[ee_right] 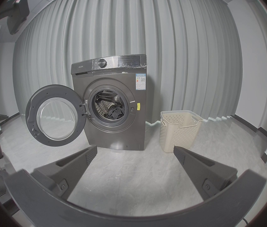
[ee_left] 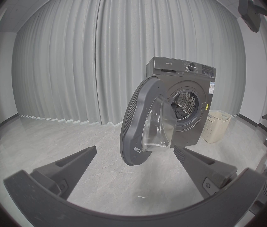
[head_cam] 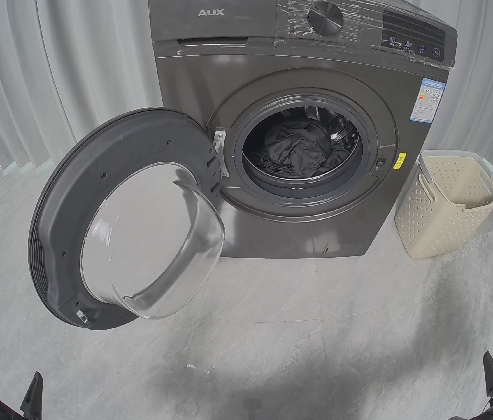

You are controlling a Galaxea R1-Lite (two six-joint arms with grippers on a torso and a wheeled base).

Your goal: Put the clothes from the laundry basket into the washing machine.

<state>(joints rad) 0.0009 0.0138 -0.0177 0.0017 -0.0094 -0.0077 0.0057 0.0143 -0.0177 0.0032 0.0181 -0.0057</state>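
Left fingers [ee_left: 73,164], right fingers [ee_right: 73,164] spread empty; door [head_cam: 71,205] (wide open) beside loaded clothes [head_cam: 299,147].

1. The left gripper [ee_left: 134,149] has two dark grey wedge-shaped fingers [ee_left: 68,166], tapering to the tips.
2. Near each finger's base sits one round fastener [ee_left: 207,184], perhaps a screw.
3. Behind the jaws runs a dark curved bar [ee_left: 133,213].
4. The right gripper [ee_right: 134,148] looks the same.

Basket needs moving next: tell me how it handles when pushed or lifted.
The basket, perforated plastic and apparently empty, is probably light and fairly stiff. Being tall and light, it may tip if pushed high. Pushed low, it would likely slide on the smooth floor.
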